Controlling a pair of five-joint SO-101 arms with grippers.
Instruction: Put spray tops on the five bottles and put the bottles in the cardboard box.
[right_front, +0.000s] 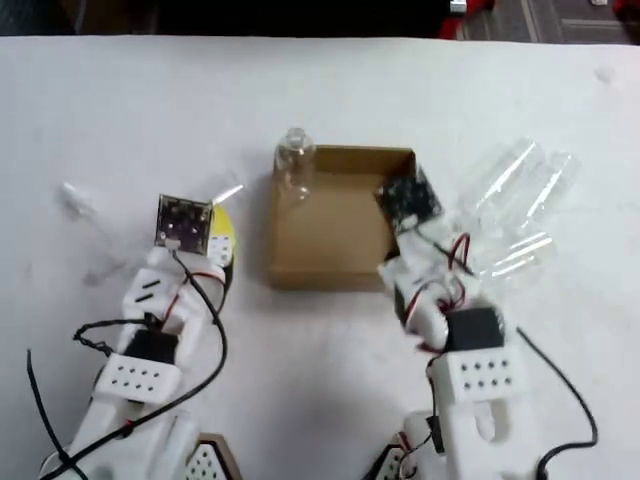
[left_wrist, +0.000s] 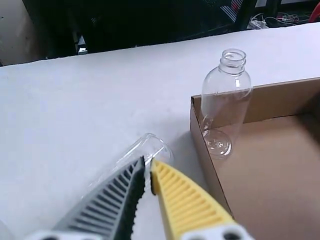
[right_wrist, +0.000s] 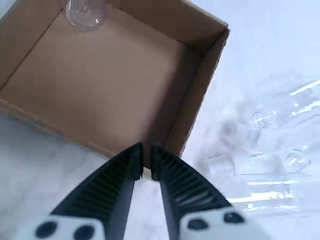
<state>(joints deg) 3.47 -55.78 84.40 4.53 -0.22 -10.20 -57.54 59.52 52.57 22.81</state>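
Your left hand (left_wrist: 148, 163) is nearly closed, tips against a lying bottle (left_wrist: 148, 145) on the table (left_wrist: 75, 110). Right hand (right_wrist: 144, 156) closed, empty, over the box (right_wrist: 200, 95) edge. One uncapped bottle (left_wrist: 226, 100) stands in its corner.

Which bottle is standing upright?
The capless bottle in the far left corner of the cardboard box; the other bottles lie on their sides on the table.

lab bench: white table (right_front: 120, 110), loose cables (right_front: 222, 340)
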